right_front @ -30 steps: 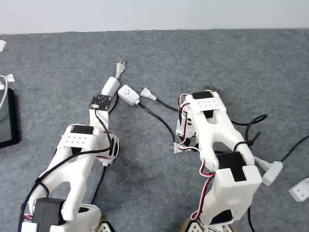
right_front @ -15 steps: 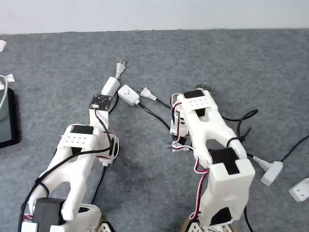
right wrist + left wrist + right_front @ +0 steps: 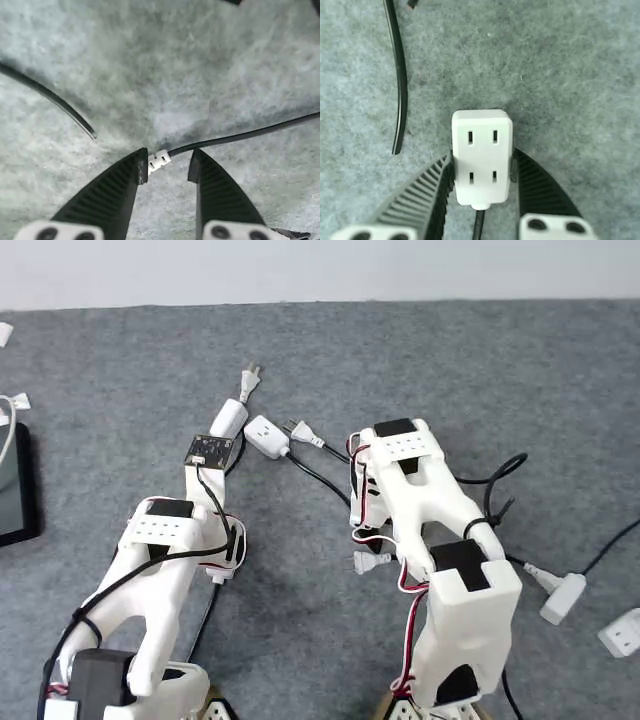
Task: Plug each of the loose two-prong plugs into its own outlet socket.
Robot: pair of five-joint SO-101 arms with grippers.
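The left gripper (image 3: 482, 159) is clamped on the two sides of a white outlet socket (image 3: 481, 135). The socket sits nearer the front than the far edge of the table (image 3: 120, 350), left of the middle. The right gripper (image 3: 169, 155) has its fingers apart, straddling a small white two-prong plug (image 3: 159, 160) on a black cable (image 3: 240, 135) near the middle of the table. The plug lies close against one finger, not centred in the gap.

Probable faults from this state:
- Closing on the off-centre plug may twist it or squeeze it out, leaving the prongs misaligned.
- The stiff cable may drag or rotate the plug during lifting.
- A second socket (image 3: 266, 436) lies beyond the held one, so a wrong approach may strike it.
- Insertion force may push the held socket back through the fingers.
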